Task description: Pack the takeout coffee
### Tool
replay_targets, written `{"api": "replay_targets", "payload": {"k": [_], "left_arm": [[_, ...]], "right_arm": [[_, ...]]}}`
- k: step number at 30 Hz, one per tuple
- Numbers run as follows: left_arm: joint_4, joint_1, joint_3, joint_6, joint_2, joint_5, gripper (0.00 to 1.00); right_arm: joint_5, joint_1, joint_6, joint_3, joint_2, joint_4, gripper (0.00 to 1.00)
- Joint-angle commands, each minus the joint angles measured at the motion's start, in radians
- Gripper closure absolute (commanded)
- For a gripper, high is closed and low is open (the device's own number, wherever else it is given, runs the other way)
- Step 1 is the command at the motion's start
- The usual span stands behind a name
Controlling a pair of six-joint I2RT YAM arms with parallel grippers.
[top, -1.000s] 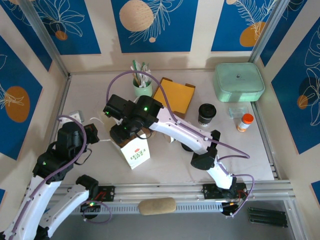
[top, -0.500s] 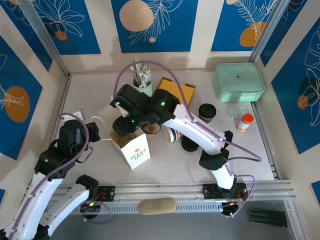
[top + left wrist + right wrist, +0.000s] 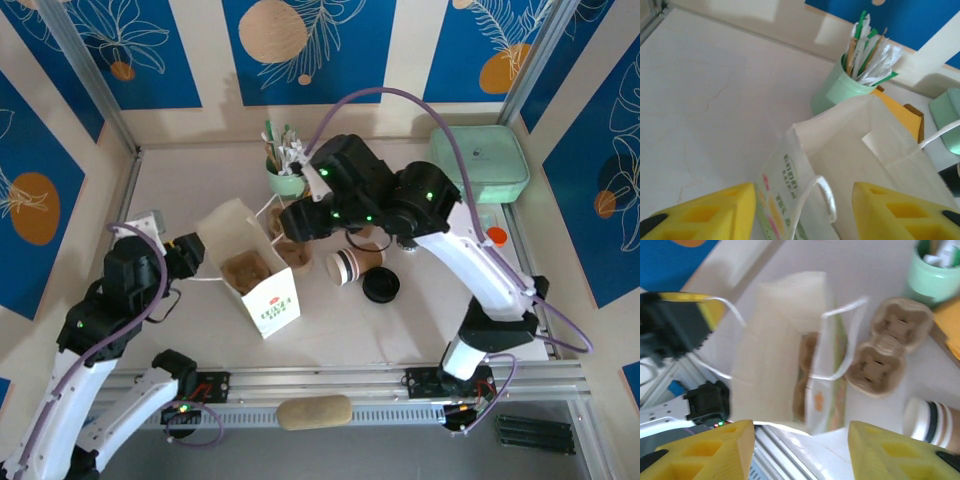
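Fingers (image 3: 705, 215) of the left gripper (image 3: 802, 207) now stand apart in the left wrist view. They have just let go of the bag handle (image 3: 822, 197), which hangs slack between them, and the paper bag (image 3: 860, 150) stands open-mouthed by itself. In the right wrist view, the right gripper (image 3: 800, 440) is spread and empty above that bag, with a pulp carrier (image 3: 801, 385) inside it and a second carrier (image 3: 885, 357) outside. From above, the right arm (image 3: 470, 262) has swung off the bag toward the far edge of the table (image 3: 180, 190). The coffee cup (image 3: 355, 266) lies on its side mid-table, its black lid (image 3: 380, 287) off and just beside it. The bag looks ready, but the cup is still unpacked.
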Motion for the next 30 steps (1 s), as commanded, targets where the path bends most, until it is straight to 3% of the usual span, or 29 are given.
{"api": "replay_targets", "payload": {"k": [1,9,14,18,30], "left_arm": [[0.01,0.008,0.066,0.037,0.015,0.033,0.38],[0.018,0.008,0.167,0.068,0.094,0.128,0.24],[0.028,0.008,0.194,0.08,0.15,0.178,0.18],[0.043,0.008,0.198,0.085,0.186,0.211,0.15],[0.067,0.008,0.182,0.074,0.207,0.249,0.12]], "right_arm": [[0.017,-0.106,0.03,-0.119,-0.109,0.01,0.46],[-0.2,-0.679,-0.039,-0.495,-0.302,0.059,0.33],[-0.208,-0.898,-0.12,-0.608,-0.246,0.079,0.23],[-0.175,-0.968,-0.157,-0.614,-0.134,0.083,0.2],[-0.112,-0.945,-0.168,-0.507,0.155,0.077,0.14]]}}
